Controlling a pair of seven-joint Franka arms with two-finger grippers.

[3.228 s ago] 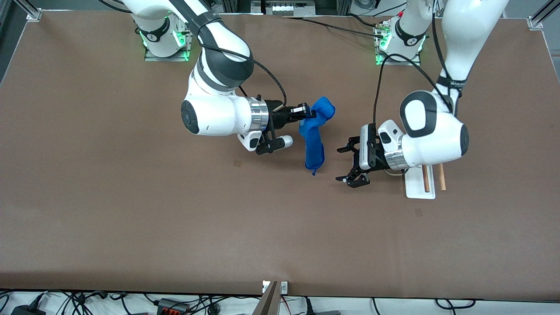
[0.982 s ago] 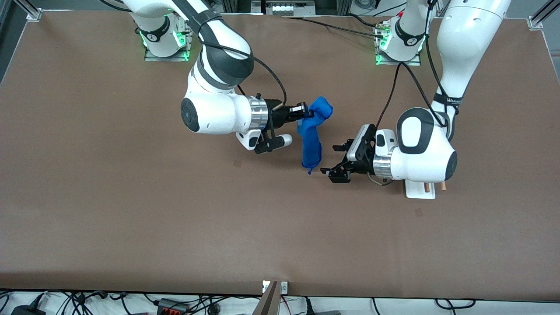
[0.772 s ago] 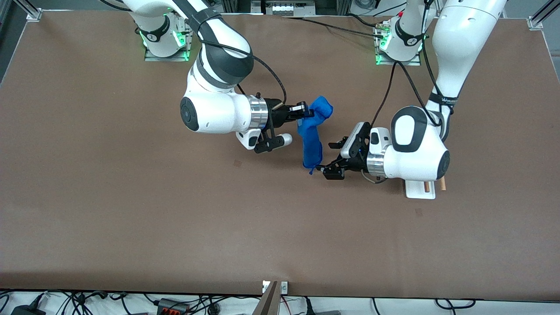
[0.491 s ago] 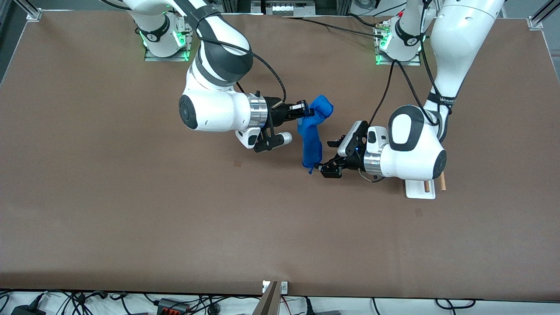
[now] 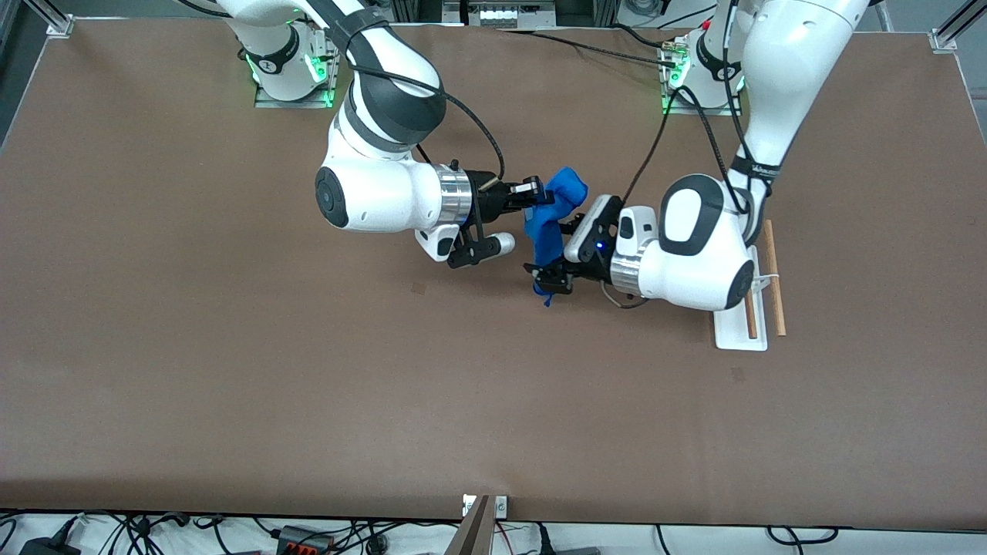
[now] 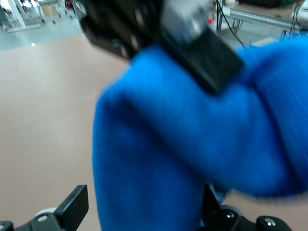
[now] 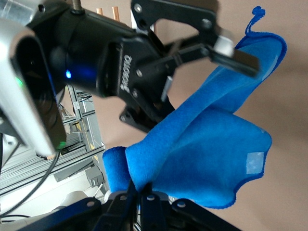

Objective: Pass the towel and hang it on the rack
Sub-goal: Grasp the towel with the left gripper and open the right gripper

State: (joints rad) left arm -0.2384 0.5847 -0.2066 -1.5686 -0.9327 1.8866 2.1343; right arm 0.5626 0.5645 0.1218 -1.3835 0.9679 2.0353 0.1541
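The right end effector [image 5: 540,202] is clamped on the upper part of the towel [image 5: 549,231], holding it draped above the middle of the tabletop [image 5: 231,370] so its lower length hangs free. The left end effector [image 5: 557,258] stands released, its fingers straddling that hanging length, apparently ready to take it. The towel is bright blue with darker edging. The rack [image 5: 752,312] stands toward the left arm's end.

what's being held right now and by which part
The right gripper is shut on the towel's upper bunched end; the open left gripper straddles its hanging lower part without holding it.
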